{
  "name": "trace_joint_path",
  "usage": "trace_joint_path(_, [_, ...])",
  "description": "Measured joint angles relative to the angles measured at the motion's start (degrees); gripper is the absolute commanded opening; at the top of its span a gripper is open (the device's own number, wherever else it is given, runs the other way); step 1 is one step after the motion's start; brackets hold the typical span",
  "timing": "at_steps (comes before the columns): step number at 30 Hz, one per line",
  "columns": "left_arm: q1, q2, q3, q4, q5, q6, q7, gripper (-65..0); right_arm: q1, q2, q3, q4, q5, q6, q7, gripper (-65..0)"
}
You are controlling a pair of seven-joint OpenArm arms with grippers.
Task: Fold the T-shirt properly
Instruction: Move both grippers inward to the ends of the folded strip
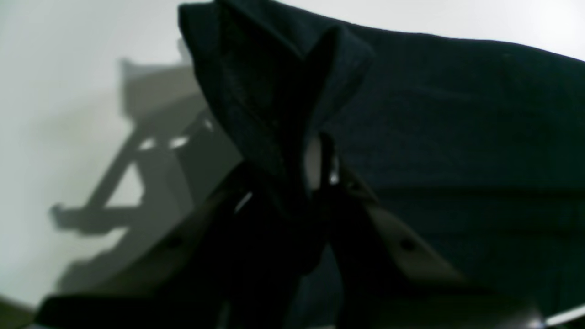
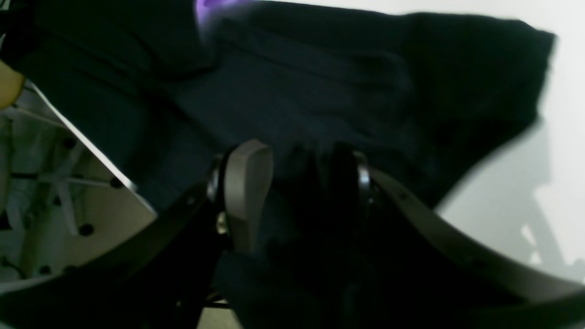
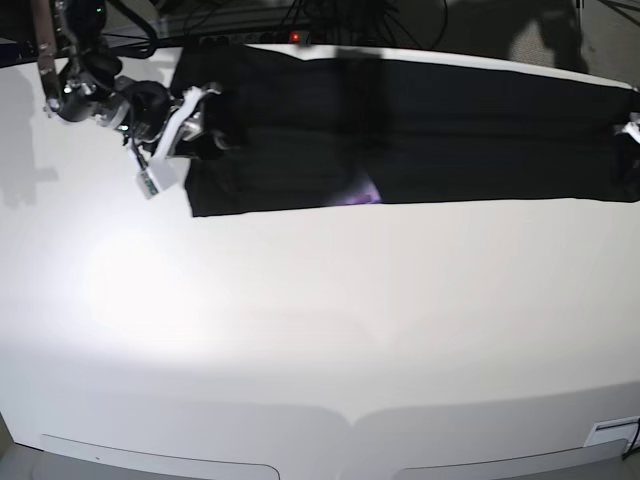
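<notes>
Black T-shirt [image 3: 420, 135] stretched between, clamped in right end effector [image 3: 205, 125], left end effector [image 1: 315, 169]

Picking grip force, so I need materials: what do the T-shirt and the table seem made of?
T-shirt: soft matte black fabric, likely cotton knit; it creases and drapes where the left gripper pinches it. Table: smooth white hard surface, slightly glossy given the glare; laminate or painted board, uncertain.

We see only a purple sliver of the T-shirt [image 3: 400, 130] print [image 3: 358, 190]; the left gripper [image 3: 632, 128] is cropped at frame's edge.
</notes>
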Motion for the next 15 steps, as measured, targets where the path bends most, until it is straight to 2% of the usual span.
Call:
trace_joint_path(3, [0.0, -2.1, -0.1, 1.3, -2.1, 0.2, 5.5, -65.0, 0.9, -2.3, -1.9, 0.0, -2.7, 0.0, 0.0, -38.3])
trace_joint_path(6, [0.1, -1.7, -0.1, 5.9, -8.2, 0.2, 12.9, -65.0, 1.1, -3.5, -2.4, 0.0, -4.6, 0.0, 0.0, -38.3])
trace_joint_path(9, [0.7, -0.8, 0.0, 12.4, -14.1, 0.0, 16.3, -65.0, 1.9, -4.6, -2.3, 0.0, -6.8, 0.0, 0.0, -38.3])
trace_joint_path(11, [0.7, 0.4, -0.1, 17.4, -15.6, 1.2, 18.1, -65.0, 2.0, -5.2, -2.3, 0.0, -7.8, 0.0, 0.0, -38.3])
trace_joint_path(12, [0.9, 1.5, -0.1, 20.1, -15.9, 3.1, 18.2, -65.0, 2.0, -5.2, -2.3, 0.0, -8.4, 0.0, 0.0, -38.3])
trace_joint_path(15, [2.5, 5.6, 0.0, 28.4, -16.4, 6.1, 18.1, -65.0, 2.3, -5.2, -2.3, 0.0, -9.8, 0.0, -0.9, -38.3])
